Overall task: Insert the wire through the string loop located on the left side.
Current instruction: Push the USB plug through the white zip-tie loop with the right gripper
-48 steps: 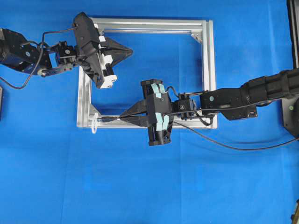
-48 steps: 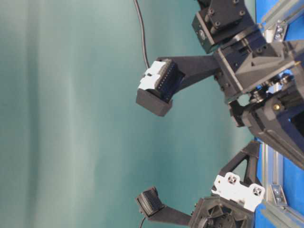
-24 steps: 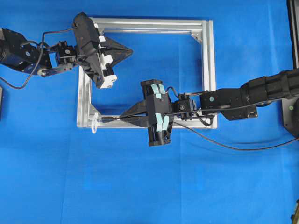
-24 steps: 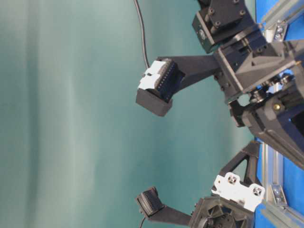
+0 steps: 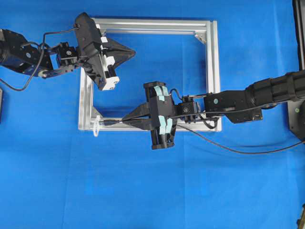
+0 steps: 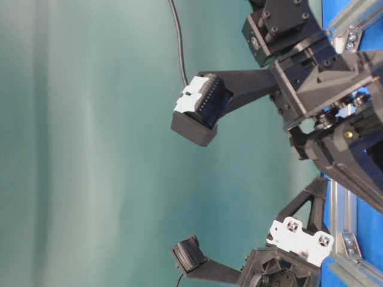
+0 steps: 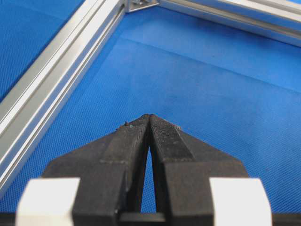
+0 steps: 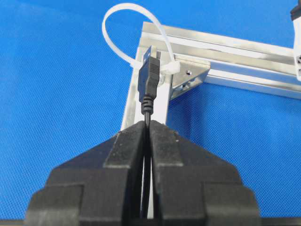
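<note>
Overhead, the square silver aluminium frame [image 5: 210, 71] lies on the blue cloth [image 5: 143, 191]. The black right gripper [image 5: 126, 119] is clamped on the thin black wire [image 5: 228, 149], whose plug points at the small white string loop [image 5: 96, 127] at the frame's lower-left corner. The black left gripper [image 5: 132, 51] hovers inside the frame, jaws together on nothing.

Table-level view: the arms' black housings, with parts of the frame and blue cloth at the right edge (no writing readable).

Left wrist view: jaws pressed together [image 7: 149, 120].

Right wrist view: the plug [image 8: 146, 80] sits just before the loop [image 8: 123, 35], not yet through.
</note>
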Robot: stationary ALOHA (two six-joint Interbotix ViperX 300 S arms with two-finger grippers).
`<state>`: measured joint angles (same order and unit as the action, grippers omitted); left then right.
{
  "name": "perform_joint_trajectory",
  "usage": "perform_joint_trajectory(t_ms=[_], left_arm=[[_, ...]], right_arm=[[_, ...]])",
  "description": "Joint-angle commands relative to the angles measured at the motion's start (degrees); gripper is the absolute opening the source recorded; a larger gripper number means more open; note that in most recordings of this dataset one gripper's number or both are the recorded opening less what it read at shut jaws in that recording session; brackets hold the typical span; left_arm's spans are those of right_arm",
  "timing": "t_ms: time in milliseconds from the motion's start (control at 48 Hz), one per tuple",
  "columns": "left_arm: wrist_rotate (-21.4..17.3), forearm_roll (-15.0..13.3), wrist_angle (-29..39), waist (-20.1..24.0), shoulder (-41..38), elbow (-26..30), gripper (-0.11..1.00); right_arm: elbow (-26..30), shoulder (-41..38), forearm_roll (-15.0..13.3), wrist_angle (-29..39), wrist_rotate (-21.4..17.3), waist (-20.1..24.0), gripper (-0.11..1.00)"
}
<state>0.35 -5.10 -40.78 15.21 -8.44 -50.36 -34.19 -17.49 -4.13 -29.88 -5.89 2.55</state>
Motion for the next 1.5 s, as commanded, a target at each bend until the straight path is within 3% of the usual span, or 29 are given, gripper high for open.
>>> perform_joint_trajectory(t_ms=[0,812,1249,1478], left_arm=[[0.0,0.1,-0.3,-0.1,2.0,0.4,0.00],[0.0,0.1,-0.3,-0.1,2.0,0.4,0.00],[0.0,0.1,-0.3,-0.1,2.0,0.4,0.00],[0.0,0.2,-0.3,0.0,2.0,0.5,0.00]], right_arm=[[0.9,1.1,0.1,-0.5,-0.1,0.2,0.00],[1.8,0.7,0.2,-0.6,-0.2,0.3,0.00],[12.0,-5.3,0.1,1.7,-0.2,0.7,0.00],[14.8,-6.8,0.1,1.8,-0.3,1.1,0.00]])
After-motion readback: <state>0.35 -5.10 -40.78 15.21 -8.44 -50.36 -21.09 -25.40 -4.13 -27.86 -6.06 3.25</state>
